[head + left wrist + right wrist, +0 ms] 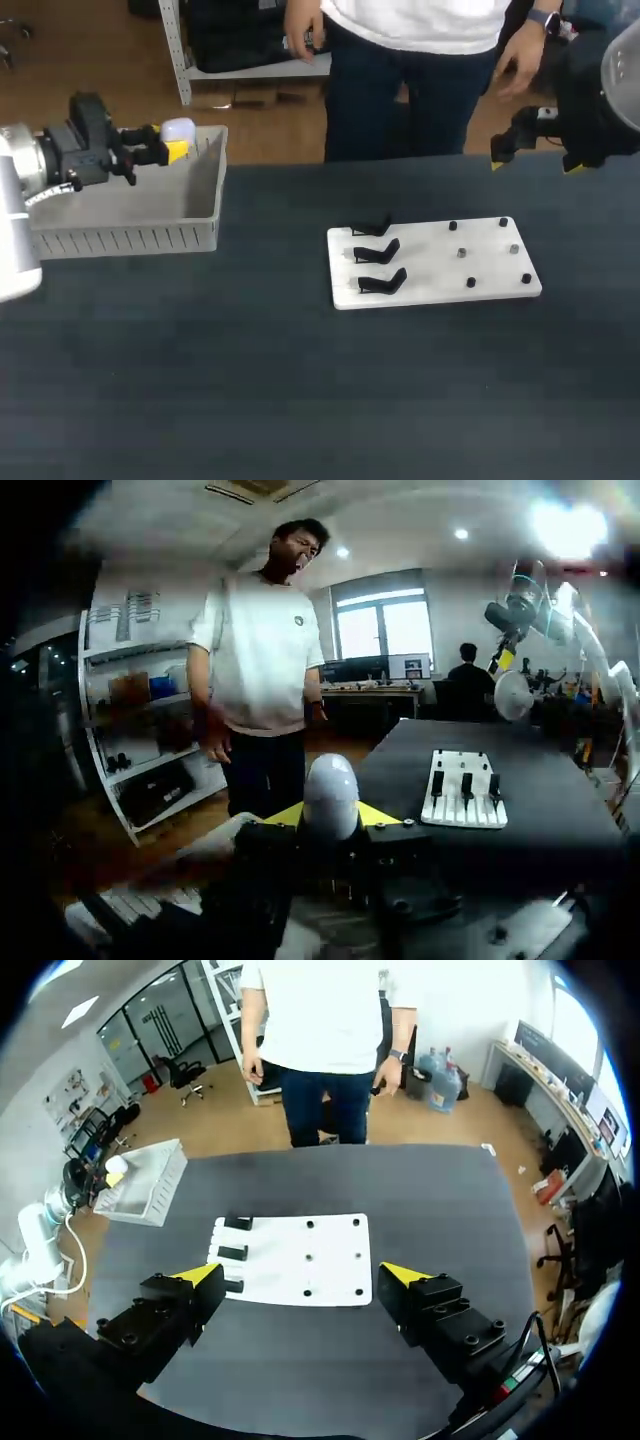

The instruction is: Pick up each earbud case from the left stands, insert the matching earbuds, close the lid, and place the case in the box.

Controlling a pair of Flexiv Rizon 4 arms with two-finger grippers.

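**A:** Earbud case (pixel 178 130), where does it sit?

**B:** It is in the left tool (pixel 330 814). The two yellow tips press it from either side, so the tool is clamped on it. The case is pale and rounded, and it stands up between the fingers.

**A:** And where is that tool?

**B:** At the far left of the tabletop (pixel 300 400). It appears to be over the grey box (pixel 120 240), toward the box's far end and close to its right wall. I cannot tell how high above the box floor the case hangs.

**A:** What about the other arm?

**B:** The right tool (pixel 300 1274) is spread wide with nothing between its fingers. It is up at the far right, well apart from the box.

**A:** What lies between the two?

**B:** A white board (pixel 430 270) lies flat near the middle of the tabletop, a little to the right. Three black stands (pixel 377 250) run in a near-to-far row along its left side. Small dark studs (pixel 470 283) are dotted over its right half. The board is well apart from the box and touches neither tool.
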